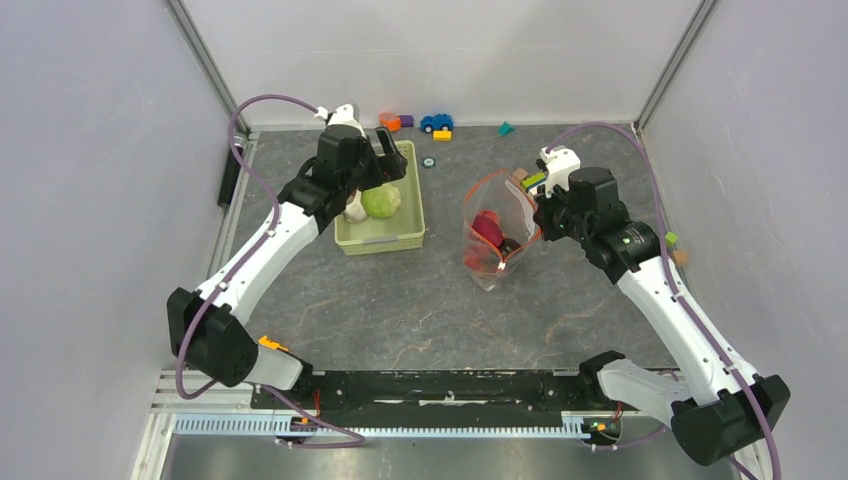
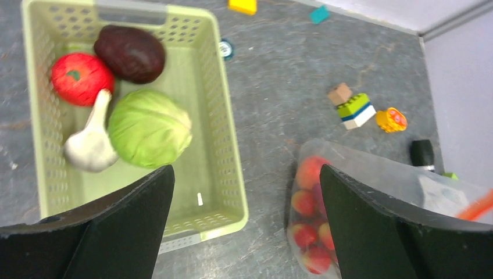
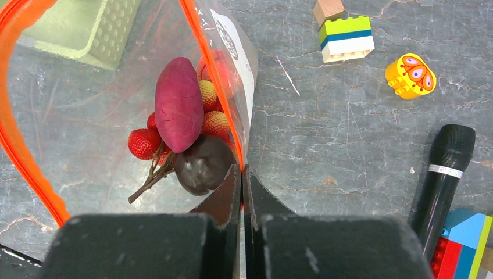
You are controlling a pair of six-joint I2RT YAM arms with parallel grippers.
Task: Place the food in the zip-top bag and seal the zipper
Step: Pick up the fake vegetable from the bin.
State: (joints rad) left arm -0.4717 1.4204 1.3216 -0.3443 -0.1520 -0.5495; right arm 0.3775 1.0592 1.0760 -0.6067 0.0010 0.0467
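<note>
At left, above the pale green slotted plastic basket (image 2: 224, 116), the left hand (image 2: 245, 174) hangs with fingers wide and empty. A round green cabbage (image 2: 149, 128), red round fruit (image 2: 81, 77), dark oval piece (image 2: 130, 53) and white garlic bulb (image 2: 90, 148) are not yet transferred. At right, the right hand (image 3: 241, 174) is clamped on the orange-red zipper strip (image 3: 212, 87), holding the clear plastic zip-top bag (image 3: 87, 116) open. Red strawberries (image 3: 142, 143) and a purple tuber (image 3: 178, 104) lie inside. Sealing is not yet done.

My table (image 1: 400, 310) holds a green basket (image 1: 380, 240), a blue toy car (image 1: 436, 123) at the back, a yellow block (image 3: 410, 75) near a black microphone (image 3: 445, 168).
</note>
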